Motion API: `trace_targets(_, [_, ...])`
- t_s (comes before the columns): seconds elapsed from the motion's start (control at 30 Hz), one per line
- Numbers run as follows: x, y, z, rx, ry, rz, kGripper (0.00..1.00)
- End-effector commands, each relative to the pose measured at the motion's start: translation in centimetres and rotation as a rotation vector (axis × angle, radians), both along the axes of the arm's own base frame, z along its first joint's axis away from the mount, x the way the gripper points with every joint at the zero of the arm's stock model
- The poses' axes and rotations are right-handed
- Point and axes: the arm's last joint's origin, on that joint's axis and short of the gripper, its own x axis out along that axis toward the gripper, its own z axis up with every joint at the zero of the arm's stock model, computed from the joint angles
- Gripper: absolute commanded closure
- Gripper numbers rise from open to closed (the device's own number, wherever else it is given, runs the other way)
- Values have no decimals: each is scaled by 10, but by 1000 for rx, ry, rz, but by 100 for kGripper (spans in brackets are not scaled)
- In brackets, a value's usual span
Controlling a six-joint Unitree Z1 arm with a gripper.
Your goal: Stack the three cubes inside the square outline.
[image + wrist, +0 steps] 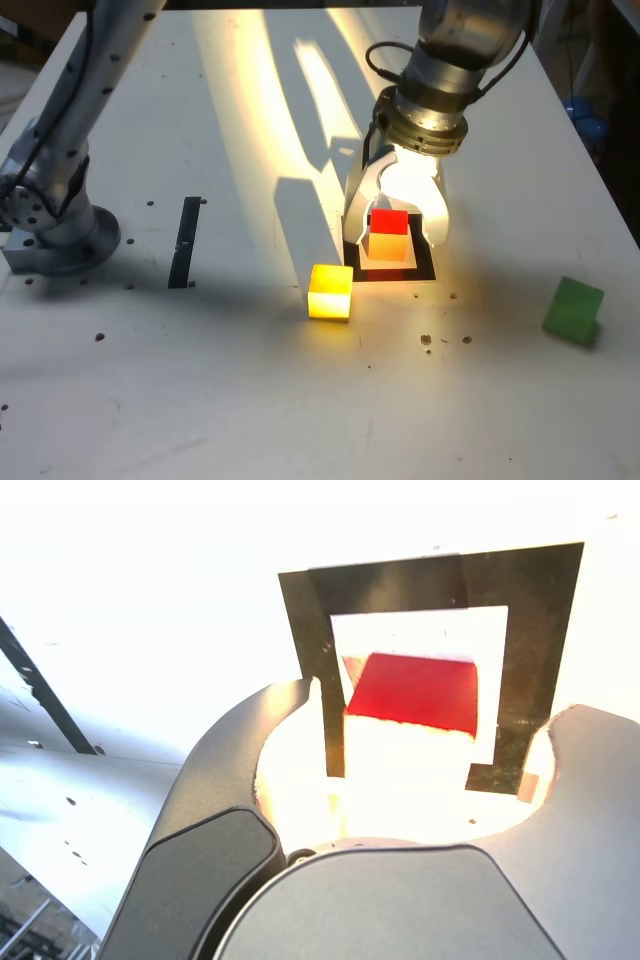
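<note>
Worktop [200, 400], catalogued from the exterior view's left to its right.

- Tape strip [186, 241]: straight, black, lying apart from the cubes; not being used.
- Yellow cube [331, 291]: resting on the worktop just outside the square outline's near-left corner; not yet stacked.
- Square outline [424, 268]: black frame, white centre.
- Red cube [389, 235]: being seated inside the outline; the first layer is judged placed.
- Claw [396, 232]: spread open, its fingers straddling the red cube without visibly pressing it; nothing is being gripped.
- Green cube [574, 310]: tilted, well apart at the right; not yet stacked.

Progress: one of three is being counted as placed; two are being left to stack.
</note>
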Motion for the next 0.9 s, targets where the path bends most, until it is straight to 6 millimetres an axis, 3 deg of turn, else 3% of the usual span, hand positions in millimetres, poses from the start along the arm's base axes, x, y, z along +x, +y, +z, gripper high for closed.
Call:
trace_targets(0.0, [-6, 2, 13, 11, -26, 5, 1])
trace_targets(0.27, [-28, 0, 39, 33, -68, 21, 1])
trace_targets(0.57, [-60, -19, 53, 40, -64, 35, 1])
trace_targets(0.87, [-87, -53, 43, 5, -43, 44, 1])
